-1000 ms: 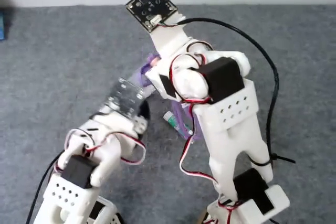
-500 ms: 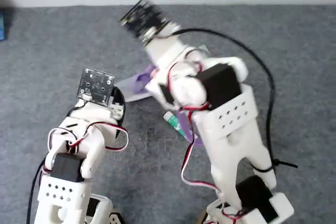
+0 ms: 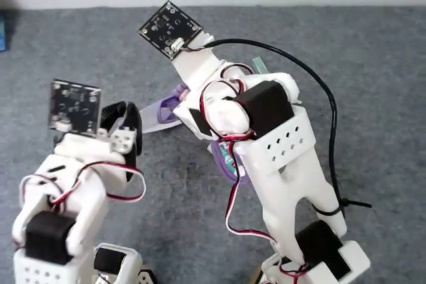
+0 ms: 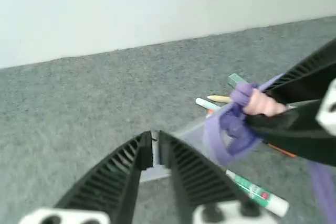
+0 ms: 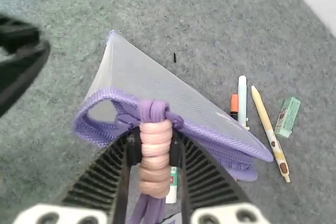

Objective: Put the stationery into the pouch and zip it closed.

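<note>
The left arm has pulled back from the pouch (image 5: 142, 82) over the last second. Its left gripper (image 4: 155, 144), which was in against the pouch under the other arm's wrist, now sits just clear of the pouch's pointed corner. The right arm has barely moved and still holds the pouch. As I read it, the pouch now has nothing bracing it, so a tug on the zip would likely drag the whole thing.

The left gripper's jaws are all but together, with nothing between them. The right gripper (image 5: 155, 137) is clamped on the pink pull (image 5: 155, 166) at the pouch's zip end and holds that end up off the grey mat (image 3: 373, 64), the mouth gaping.

The filling is not done. A white pen (image 5: 242, 98), an orange pen (image 5: 234, 107), a pencil (image 5: 268, 127) and an eraser (image 5: 287, 116) lie on the mat beside the pouch. A green-and-white marker (image 4: 254, 192) lies just under its raised end.
</note>
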